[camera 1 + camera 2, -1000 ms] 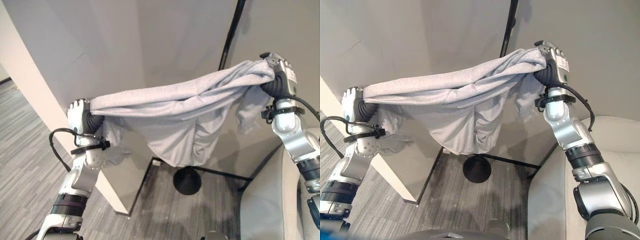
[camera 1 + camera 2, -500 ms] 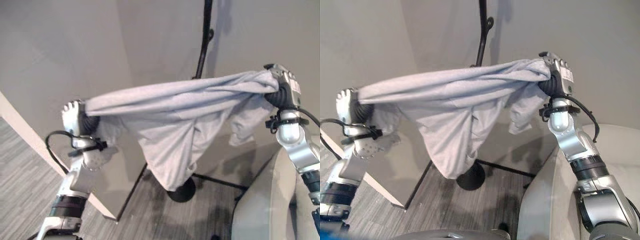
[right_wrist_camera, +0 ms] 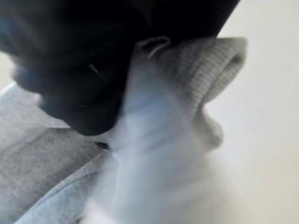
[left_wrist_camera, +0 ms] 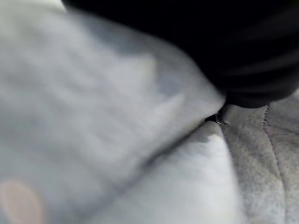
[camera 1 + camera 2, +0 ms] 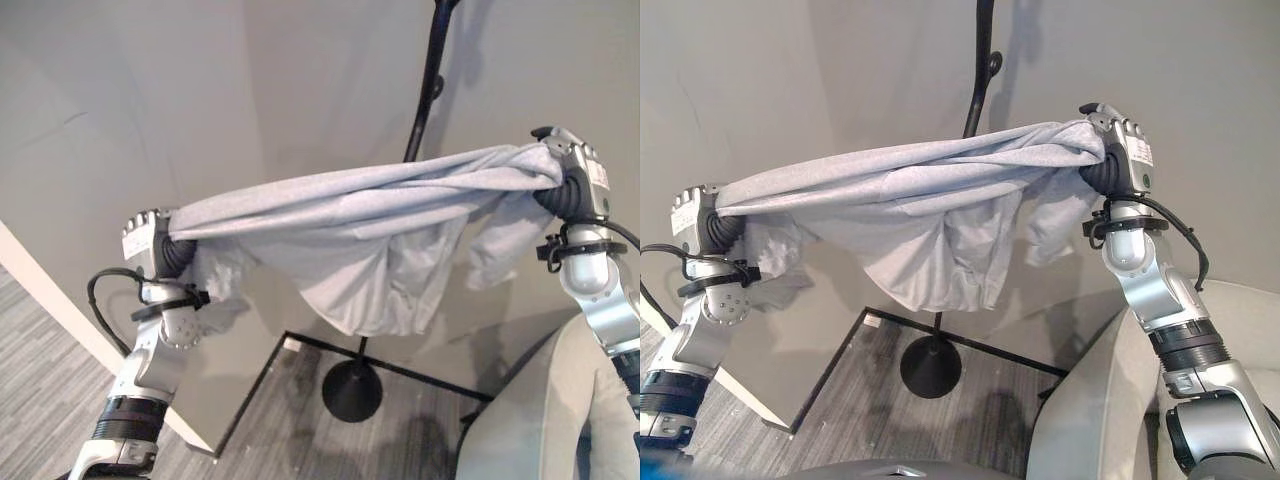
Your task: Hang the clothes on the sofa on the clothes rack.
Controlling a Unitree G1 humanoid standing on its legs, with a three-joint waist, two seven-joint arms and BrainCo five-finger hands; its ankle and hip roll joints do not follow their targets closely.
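Grey cloth, a garment (image 5: 360,240), hangs stretched in front of the rack pole (image 5: 428,85), bunched at each end in the left hand (image 5: 150,235) and right hand (image 5: 1118,150); whether fingers curl round it I cannot tell. Its sagging middle droops toward the rack base (image 5: 352,390), well below the hooks. It could miss them, or slip free if either hold is weak.
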